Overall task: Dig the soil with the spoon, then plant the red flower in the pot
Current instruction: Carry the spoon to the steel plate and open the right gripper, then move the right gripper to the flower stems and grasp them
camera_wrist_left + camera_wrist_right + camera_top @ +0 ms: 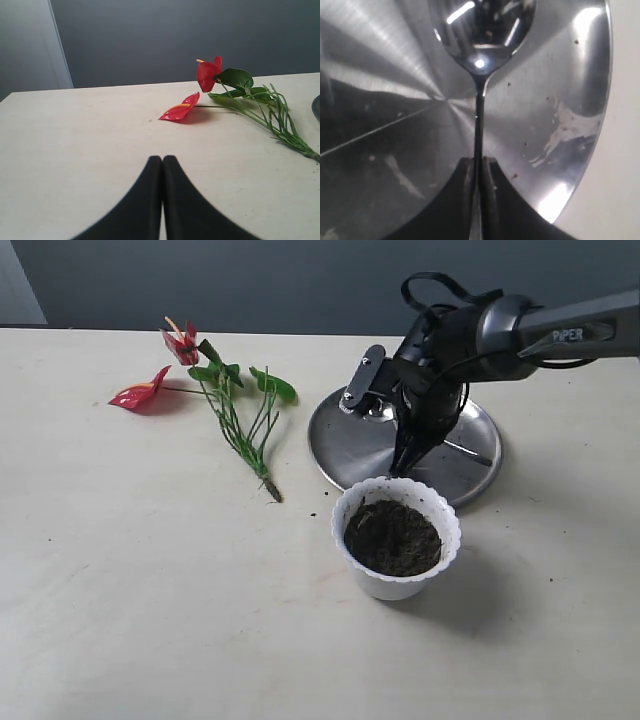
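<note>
R gripper (476,172) over the plate (470,475), center-right of frame; jaws clamped on the thin spoon (480,45) handle. L gripper (162,170) jaws closed, empty. Pot (397,585) w/ soil (392,537) sits just below the plate; flower (225,400) lies upper left on table (150,590). Risk: slim handle twists in the grip when digging, flinging soil.

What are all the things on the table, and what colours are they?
red flower: one sprig, two red blooms, green leaves; lying on the table, left of the plate.
pot: one, white; standing in front of the plate.
soil: dark brown; inside the pot.
steel plate: one, silver; behind the pot.
spoon: one, silver; over the plate.
table: one, cream.
left gripper: black, shut, empty.
right gripper: black, shut on the spoon handle.
</note>
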Controlling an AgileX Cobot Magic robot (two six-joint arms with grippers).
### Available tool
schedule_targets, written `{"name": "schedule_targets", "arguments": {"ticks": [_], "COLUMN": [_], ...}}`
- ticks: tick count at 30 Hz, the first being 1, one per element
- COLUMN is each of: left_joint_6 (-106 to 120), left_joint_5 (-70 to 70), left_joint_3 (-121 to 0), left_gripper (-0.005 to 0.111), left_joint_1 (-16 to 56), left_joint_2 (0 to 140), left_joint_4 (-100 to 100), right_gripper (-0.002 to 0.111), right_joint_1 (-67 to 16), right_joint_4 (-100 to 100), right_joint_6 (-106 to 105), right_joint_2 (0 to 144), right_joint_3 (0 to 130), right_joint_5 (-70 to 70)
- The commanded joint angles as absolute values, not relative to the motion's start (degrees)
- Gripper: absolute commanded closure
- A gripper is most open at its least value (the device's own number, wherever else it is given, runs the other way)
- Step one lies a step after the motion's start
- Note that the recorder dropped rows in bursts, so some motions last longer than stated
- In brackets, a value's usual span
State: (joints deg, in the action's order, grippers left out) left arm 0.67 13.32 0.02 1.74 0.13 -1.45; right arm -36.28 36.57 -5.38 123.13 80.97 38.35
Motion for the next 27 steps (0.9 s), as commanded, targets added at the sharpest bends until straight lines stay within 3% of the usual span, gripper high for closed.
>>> {"name": "schedule_targets", "arguments": {"ticks": [1, 7, 15, 21, 27], "left_joint_6": [0.54, 0.54, 0.54, 0.54, 0.54], "left_joint_5": [13.35, 13.35, 13.35, 13.35, 13.35], "left_joint_3": [0.00, 0.00, 0.00, 0.00, 0.00], "left_gripper": [0.106, 0.106, 0.106, 0.106, 0.106], "left_joint_1": [1.84, 1.84, 1.84, 1.84, 1.84], "left_joint_2": [0.00, 0.00, 0.00, 0.00, 0.00], "left_joint_4": [-1.64, -1.64, -1.64, -1.64, -1.64], "right_gripper": [0.109, 0.108, 0.079, 0.079, 0.079], "right_joint_1": [-36.04, -36.04, -36.04, -36.04, -36.04], "right_joint_4": [39.20, 38.88, 38.21, 37.91, 15.30], "right_joint_6": [-6.10, -6.00, -5.89, -2.75, -7.13], "right_joint_2": [126.14, 128.08, 128.32, 127.22, 119.50], "right_joint_3": [83.63, 86.67, 89.39, 93.22, 96.90], "right_joint_5": [37.74, 37.18, 42.27, 49.67, 41.35]}}
